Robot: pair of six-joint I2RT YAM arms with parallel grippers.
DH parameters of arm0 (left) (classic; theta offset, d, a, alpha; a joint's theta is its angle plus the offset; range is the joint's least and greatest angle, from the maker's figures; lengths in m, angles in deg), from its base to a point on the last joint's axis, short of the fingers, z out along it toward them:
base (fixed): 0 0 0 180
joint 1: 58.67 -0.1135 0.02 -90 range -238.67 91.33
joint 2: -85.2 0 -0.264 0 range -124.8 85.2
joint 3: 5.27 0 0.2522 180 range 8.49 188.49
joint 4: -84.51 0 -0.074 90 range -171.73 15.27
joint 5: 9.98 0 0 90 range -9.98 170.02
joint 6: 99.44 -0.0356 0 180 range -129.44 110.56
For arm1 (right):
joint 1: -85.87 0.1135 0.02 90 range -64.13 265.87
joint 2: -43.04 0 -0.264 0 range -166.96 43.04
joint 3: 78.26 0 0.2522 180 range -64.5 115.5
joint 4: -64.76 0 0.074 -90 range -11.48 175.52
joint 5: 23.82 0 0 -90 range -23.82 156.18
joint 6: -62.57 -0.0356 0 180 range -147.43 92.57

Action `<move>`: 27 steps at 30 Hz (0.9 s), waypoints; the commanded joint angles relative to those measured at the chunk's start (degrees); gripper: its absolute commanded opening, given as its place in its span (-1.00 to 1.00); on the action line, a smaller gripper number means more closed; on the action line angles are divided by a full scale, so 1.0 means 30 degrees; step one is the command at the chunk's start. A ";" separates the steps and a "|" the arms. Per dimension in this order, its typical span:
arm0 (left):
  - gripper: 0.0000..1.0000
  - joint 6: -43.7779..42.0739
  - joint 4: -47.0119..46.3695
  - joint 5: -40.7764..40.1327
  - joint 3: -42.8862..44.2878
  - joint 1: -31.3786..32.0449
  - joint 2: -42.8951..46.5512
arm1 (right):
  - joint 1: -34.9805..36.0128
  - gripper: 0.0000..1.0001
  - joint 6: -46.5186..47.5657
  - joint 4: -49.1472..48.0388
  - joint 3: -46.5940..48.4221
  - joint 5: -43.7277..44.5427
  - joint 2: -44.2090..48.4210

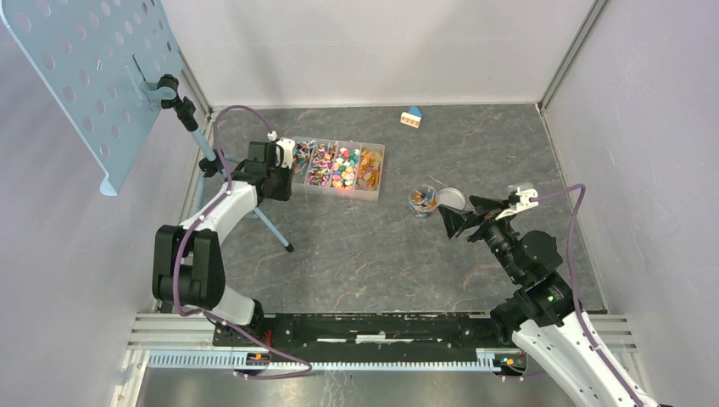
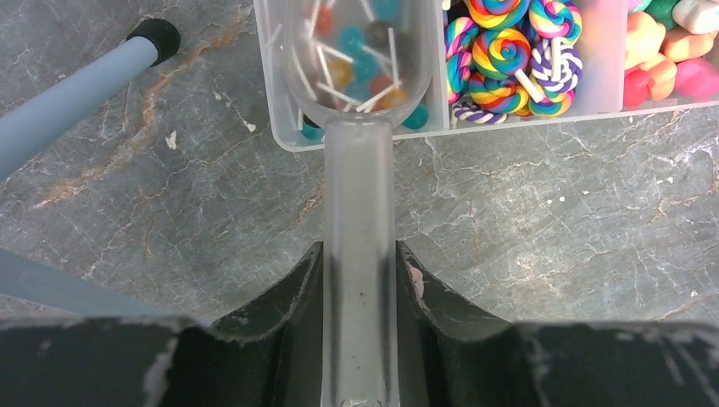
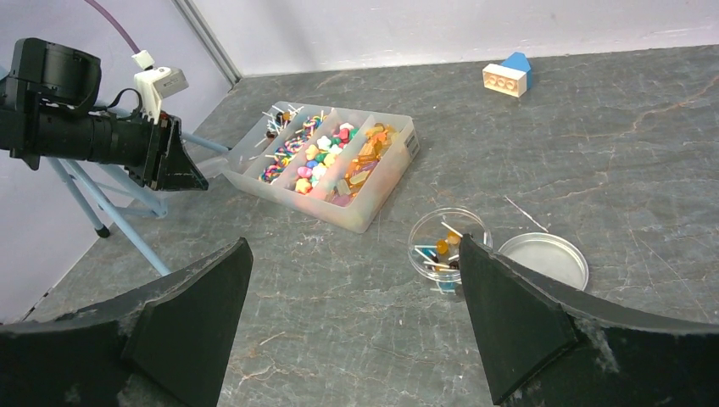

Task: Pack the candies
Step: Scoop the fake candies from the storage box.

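Note:
A clear divided box [image 1: 379, 174] holds the candies [image 1: 343, 165], sorted by kind into its compartments. My left gripper [image 1: 288, 157] is at the box's left end, shut on the handle of a translucent plastic scoop [image 2: 359, 195]. The scoop's bowl lies in the leftmost compartment among small ball lollipops, beside the swirl lollipops [image 2: 509, 59]. A small round clear jar [image 3: 448, 246] with a few candies in it stands to the right of the box, its lid [image 3: 543, 259] flat beside it. My right gripper [image 3: 353, 242] hangs open just short of the jar, holding nothing.
A blue-roofed toy house [image 1: 412, 117] sits near the back wall. A perforated blue-grey plate [image 1: 93, 76] on a stand rises at the left. One of its legs [image 2: 76, 93] rests on the table close to the box's left end. One loose stick lies behind the lid.

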 commanded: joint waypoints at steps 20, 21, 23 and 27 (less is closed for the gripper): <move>-0.95 0.0400 -0.3499 -0.0222 -0.0470 0.0071 -0.0192 | -0.0083 0.96 0.0311 -0.0912 0.0146 0.0049 -0.0336; -0.95 0.0387 -0.3499 -0.0275 -0.0438 0.0076 -0.0257 | -0.0076 0.96 0.0296 -0.0944 0.0132 -0.0013 -0.0384; -0.95 0.0302 -0.3574 -0.0363 -0.0422 0.0070 -0.0351 | -0.0074 0.96 0.0211 -0.1029 0.0108 -0.0096 -0.0455; -0.95 0.0321 -0.3981 -0.0351 -0.0631 0.0071 -0.0487 | -0.0068 0.96 0.0139 -0.1015 0.0104 -0.0164 -0.0416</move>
